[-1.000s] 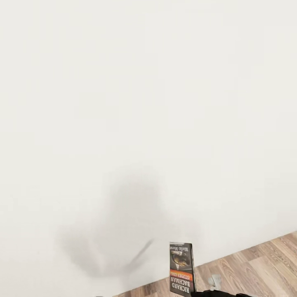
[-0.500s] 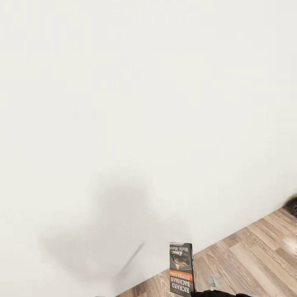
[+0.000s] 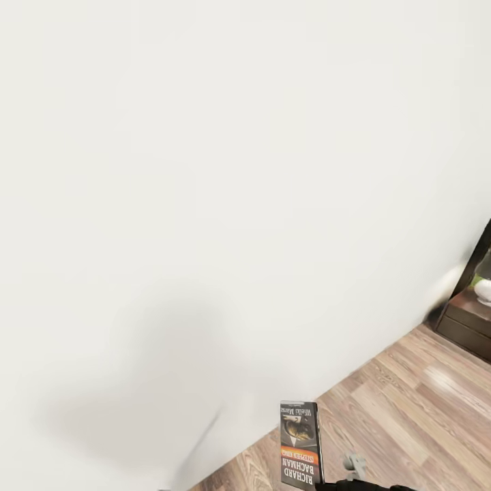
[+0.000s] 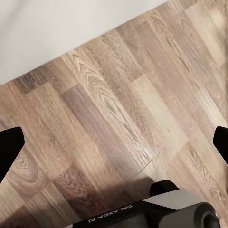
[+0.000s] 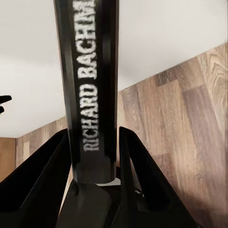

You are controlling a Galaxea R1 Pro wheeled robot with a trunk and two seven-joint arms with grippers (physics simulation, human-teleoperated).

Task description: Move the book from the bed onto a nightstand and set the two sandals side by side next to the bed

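Thin dark paperback book (image 5: 90,90), orange band, white lettering, held upright; right gripper (image 5: 92,156) clamps its spine between both fingers; left gripper (image 4: 114,142) spread wide, holding nothing.

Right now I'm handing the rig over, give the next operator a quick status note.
Right hand: shut on the book, held upright by its spine, clear of the wood floor.
Left hand: open, empty, over floor.
A dark cabinet, likely a nightstand, sits by the white wall at the head view's right edge.
Done: book picked up.
Left: set it on the nightstand, then place both sandals side by side by the bed.
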